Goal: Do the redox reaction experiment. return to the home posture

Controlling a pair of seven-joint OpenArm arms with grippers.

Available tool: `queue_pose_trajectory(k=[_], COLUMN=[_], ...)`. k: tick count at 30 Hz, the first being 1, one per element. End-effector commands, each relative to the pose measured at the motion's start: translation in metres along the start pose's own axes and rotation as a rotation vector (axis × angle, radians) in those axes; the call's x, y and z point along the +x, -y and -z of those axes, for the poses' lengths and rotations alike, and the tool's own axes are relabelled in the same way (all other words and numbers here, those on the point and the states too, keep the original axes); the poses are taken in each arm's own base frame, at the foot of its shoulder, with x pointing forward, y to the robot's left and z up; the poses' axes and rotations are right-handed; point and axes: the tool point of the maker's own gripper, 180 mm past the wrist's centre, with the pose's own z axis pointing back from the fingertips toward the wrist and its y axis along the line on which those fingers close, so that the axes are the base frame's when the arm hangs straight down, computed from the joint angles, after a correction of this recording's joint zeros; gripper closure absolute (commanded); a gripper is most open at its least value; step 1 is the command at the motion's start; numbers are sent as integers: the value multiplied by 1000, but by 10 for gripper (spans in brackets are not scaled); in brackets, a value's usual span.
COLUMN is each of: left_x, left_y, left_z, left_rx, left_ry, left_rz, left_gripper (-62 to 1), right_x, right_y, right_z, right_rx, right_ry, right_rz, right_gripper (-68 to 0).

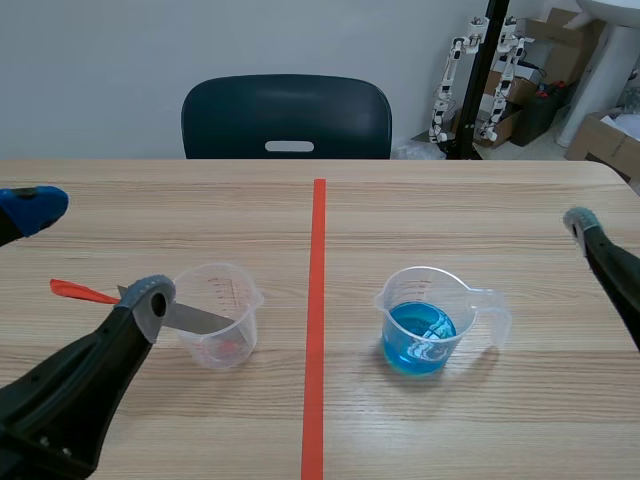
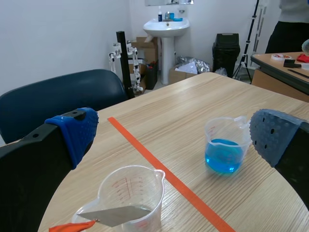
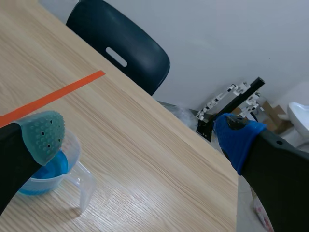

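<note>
Scene view: lists left claw (image 1: 92, 252) spread wide, pinching nothing, raised over the near left of the tabletop (image 1: 450, 220), one finger just beside the clear beaker (image 1: 222, 325). Notes spatula (image 1: 200, 321) with blade inside that beaker and orange-red handle out over the rim. Places beaker of blue liquid (image 1: 420, 330) upright across the tape line, apart from both claws. Shows a single finger of the right claw only. Right wrist view: settles the matter, right claw (image 3: 140, 137) spread and empty, blue beaker partly hidden behind one pad; omits clear beaker and spatula altogether. Left wrist view: gives both beakers ahead of the claw, spatula blade crossing the nearer rim. Step judged: glassware set down, return to home posture in hand. Next move: calls for drawing both arms back, minding the protruding handle beside the left arm.
</note>
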Motion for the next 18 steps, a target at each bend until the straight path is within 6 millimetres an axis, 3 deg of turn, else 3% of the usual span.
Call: queue_pose_trajectory(k=[1, 6, 10, 18], left_x=[12, 14, 14, 10], left_y=[1, 1, 1, 4], left_z=[4, 5, 5, 2], left_rx=[-1, -3, -3, -7], left_ry=[42, 46, 48, 31], left_rz=[3, 6, 6, 2], left_gripper=[-623, -623, -623, -623], right_x=[5, 16, 25, 19], right_y=[0, -12, -5, -2], right_z=[-2, -12, -18, -18], right_rx=[-9, 14, -27, -24], right_ry=[17, 45, 76, 38], right_rz=[9, 10, -25, -37], right_gripper=[-653, -653, -653, -653])
